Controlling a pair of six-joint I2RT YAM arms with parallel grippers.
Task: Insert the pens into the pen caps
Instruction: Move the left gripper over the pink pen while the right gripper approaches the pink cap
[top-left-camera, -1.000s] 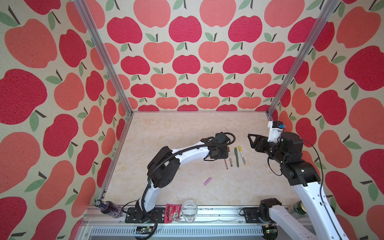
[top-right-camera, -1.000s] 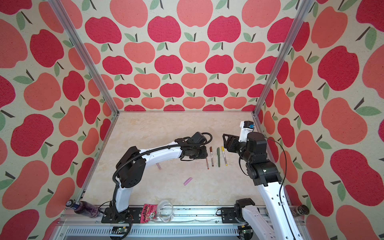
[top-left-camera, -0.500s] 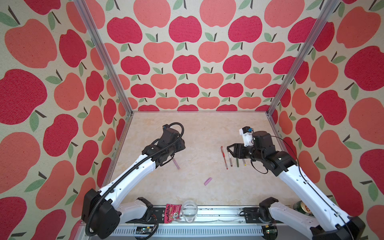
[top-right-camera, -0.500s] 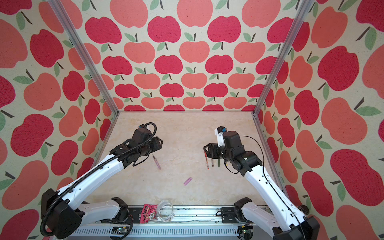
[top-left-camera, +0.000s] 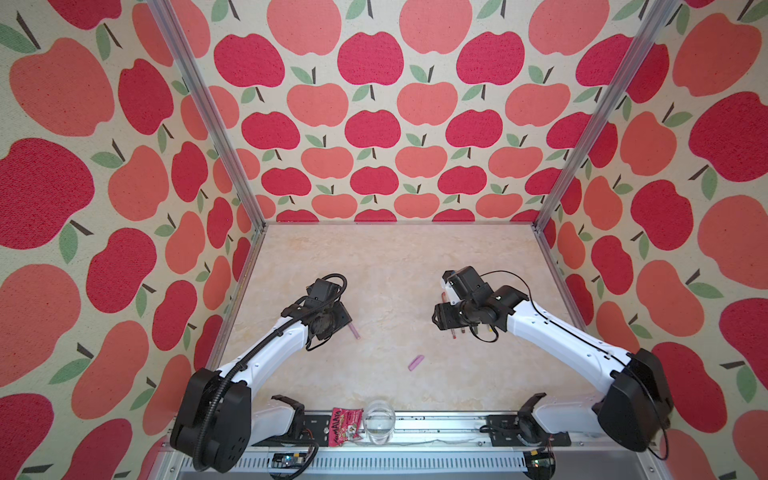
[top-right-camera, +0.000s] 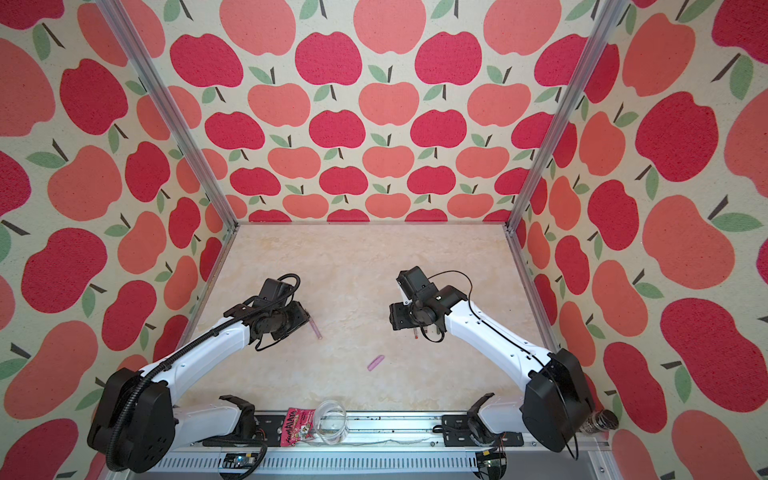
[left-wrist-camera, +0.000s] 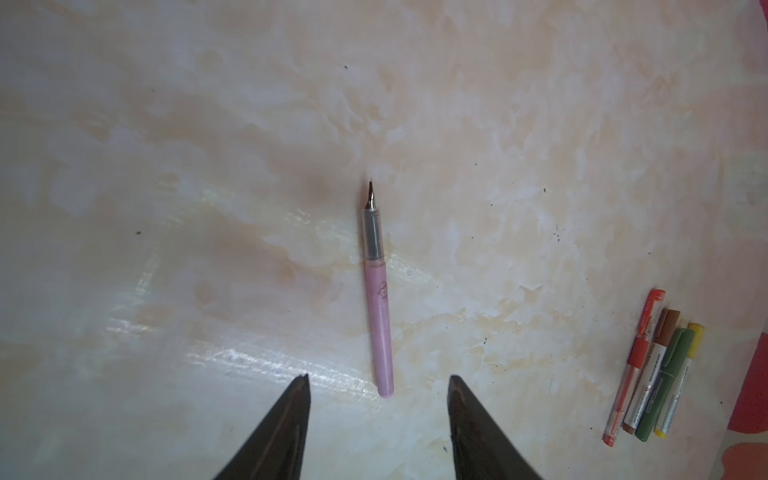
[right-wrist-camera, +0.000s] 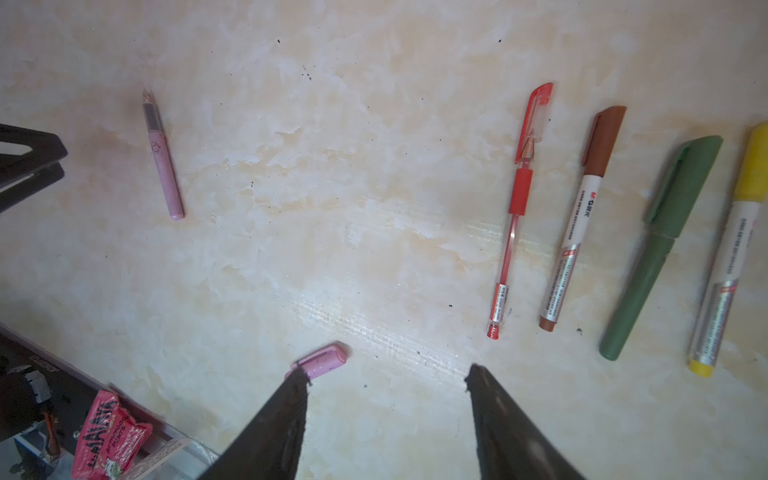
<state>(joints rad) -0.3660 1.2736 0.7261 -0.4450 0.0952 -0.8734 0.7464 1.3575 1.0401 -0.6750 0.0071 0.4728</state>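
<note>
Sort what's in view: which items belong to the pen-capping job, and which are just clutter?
Job:
- uncapped pink pen
- loose pink cap
- red pen, brown-capped pen, green pen, yellow-capped pen: all four already capped

Clutter:
- red snack packet
- clear cup, beside it at the front rail

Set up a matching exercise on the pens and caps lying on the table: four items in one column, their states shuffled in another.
1. pink pen
2. pink cap
3. red pen
4. brown cap

A. fitted on a white-barrelled pen
B. lying loose, off any pen
C. nib bare
D. capped in its own colour

Pairs: 1-C, 2-B, 3-D, 4-A.
</note>
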